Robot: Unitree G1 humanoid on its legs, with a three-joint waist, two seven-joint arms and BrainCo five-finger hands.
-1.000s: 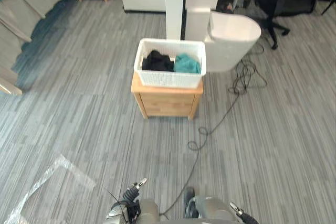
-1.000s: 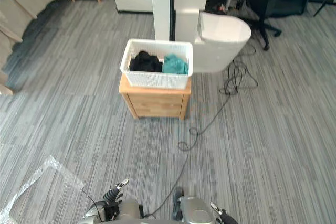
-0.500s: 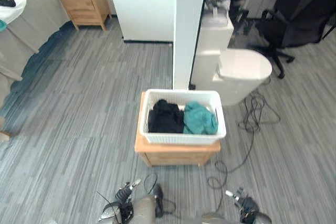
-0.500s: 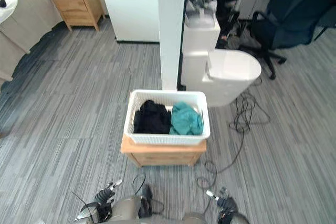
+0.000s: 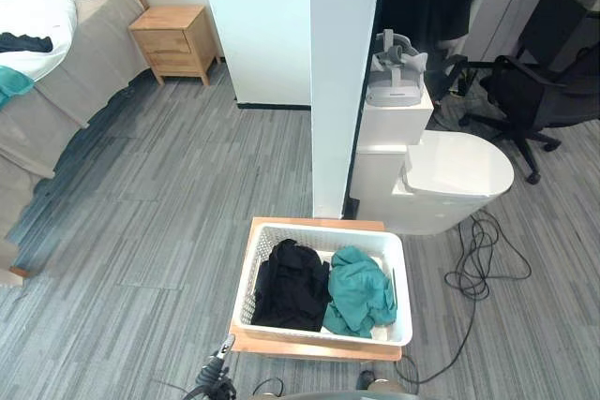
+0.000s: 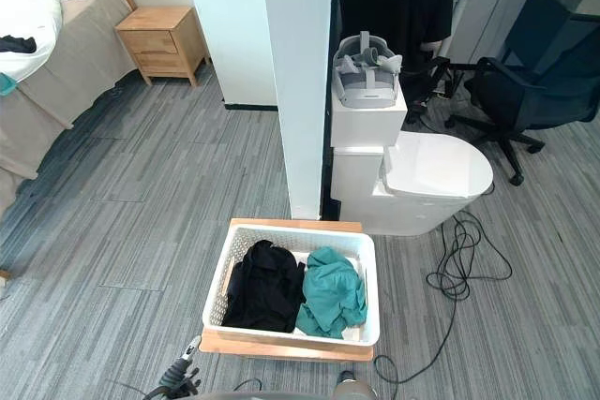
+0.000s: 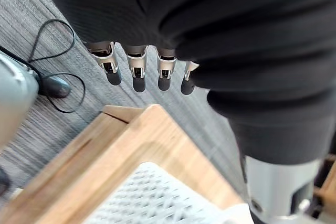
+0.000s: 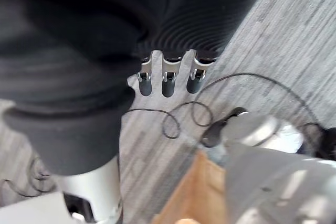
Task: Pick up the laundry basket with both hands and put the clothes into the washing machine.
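Laundry basket (image 5: 246, 289) of clothes (image 5: 358, 289) on its wooden stand (image 5: 314, 224) lay nearer the camera than a second earlier. Left hand (image 7: 137, 69) and right hand (image 8: 167, 77) hung relaxed, empty.

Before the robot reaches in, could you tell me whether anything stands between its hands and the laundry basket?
Nothing visible does. The laundry basket sits on a wooden stand, and the left hand hangs open just off the stand's corner. The right hand hangs over the floor by the stand.

I see open carpet (image 5: 159, 231) left of the laundry basket (image 5: 319, 333); a white pillar (image 5: 345, 81) stands just behind it, a toilet (image 5: 450, 175) behind-right.
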